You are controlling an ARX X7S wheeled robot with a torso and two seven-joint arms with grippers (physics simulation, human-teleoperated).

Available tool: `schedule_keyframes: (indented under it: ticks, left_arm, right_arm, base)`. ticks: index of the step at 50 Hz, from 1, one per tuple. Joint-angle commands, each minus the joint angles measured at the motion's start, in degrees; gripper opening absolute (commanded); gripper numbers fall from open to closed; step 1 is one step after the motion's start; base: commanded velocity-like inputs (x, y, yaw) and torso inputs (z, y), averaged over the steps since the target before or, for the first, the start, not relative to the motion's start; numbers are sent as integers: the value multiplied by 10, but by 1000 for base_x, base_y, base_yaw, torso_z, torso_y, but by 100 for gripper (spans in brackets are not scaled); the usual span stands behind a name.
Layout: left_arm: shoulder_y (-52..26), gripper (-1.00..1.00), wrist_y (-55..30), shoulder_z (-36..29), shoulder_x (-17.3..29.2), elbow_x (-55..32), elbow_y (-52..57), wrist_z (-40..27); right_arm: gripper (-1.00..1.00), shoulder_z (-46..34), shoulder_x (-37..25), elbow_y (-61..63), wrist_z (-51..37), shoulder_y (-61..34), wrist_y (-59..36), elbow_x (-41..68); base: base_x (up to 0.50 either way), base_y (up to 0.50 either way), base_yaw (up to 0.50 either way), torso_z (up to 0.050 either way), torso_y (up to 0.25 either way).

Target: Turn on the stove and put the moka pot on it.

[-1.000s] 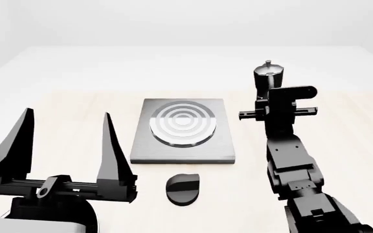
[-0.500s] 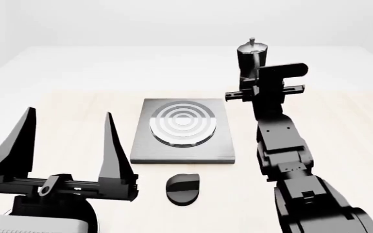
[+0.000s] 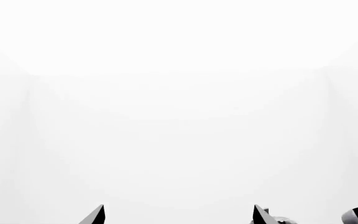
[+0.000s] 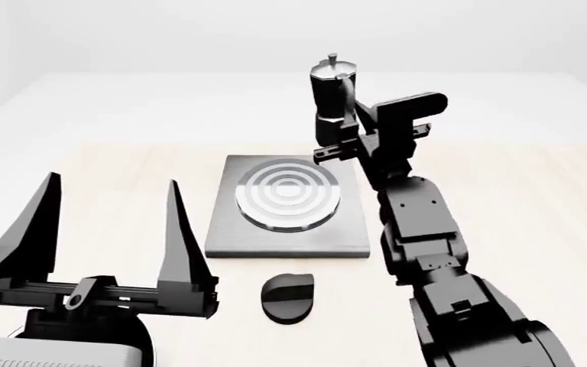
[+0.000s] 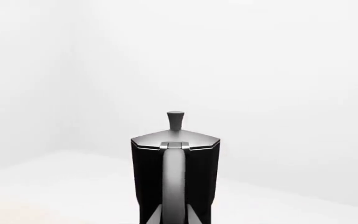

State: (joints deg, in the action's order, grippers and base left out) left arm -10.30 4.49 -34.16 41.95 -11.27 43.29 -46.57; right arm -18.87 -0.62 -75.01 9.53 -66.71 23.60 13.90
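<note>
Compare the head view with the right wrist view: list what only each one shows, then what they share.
Only the head view shows the stove with its ringed burner, the separate round knob nearer the robot, the table, the open left claw, and the right claw carrying the pot above the stove's far right corner. Only the right wrist view shows the pot's handle head-on, running down from the lid. Both show the moka pot upright with its silver lid and small knob.
</note>
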Motion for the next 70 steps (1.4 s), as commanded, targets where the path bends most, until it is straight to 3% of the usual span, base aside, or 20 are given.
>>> schedule_keyframes:
  ticks: [1, 18, 33, 39, 49, 70]
  left_arm:
    - [1, 100, 5, 0, -1, -1, -5, 1]
    - [4, 100, 2, 0, 0, 1, -1, 1]
    - [12, 100, 13, 2, 2, 2, -8, 0]
    - [15, 100, 17, 2, 3, 2, -11, 1]
    - [13, 100, 0, -2, 4, 7, -5, 3]
    - [13, 100, -9, -4, 4, 10, -1, 3]
  right_arm:
    - [-100, -123, 6, 0, 31, -10, 17, 122]
    - [-100, -245, 6, 0, -6, -7, 48, 254]
    - [-100, -554, 6, 12, -62, 10, 138, 560]
    - [-100, -625, 6, 17, -70, 5, 146, 619]
    - [-100, -672, 6, 24, -81, 3, 155, 650]
    - [-100, -677, 6, 34, -116, -6, 163, 622]
  base:
    - [0, 0, 0, 0, 0]
    - [0, 0, 0, 0, 1]
    - [0, 0, 0, 0, 1]
    - [0, 0, 0, 0, 2]
    - [0, 0, 0, 1, 1]
    - [0, 0, 0, 1, -53]
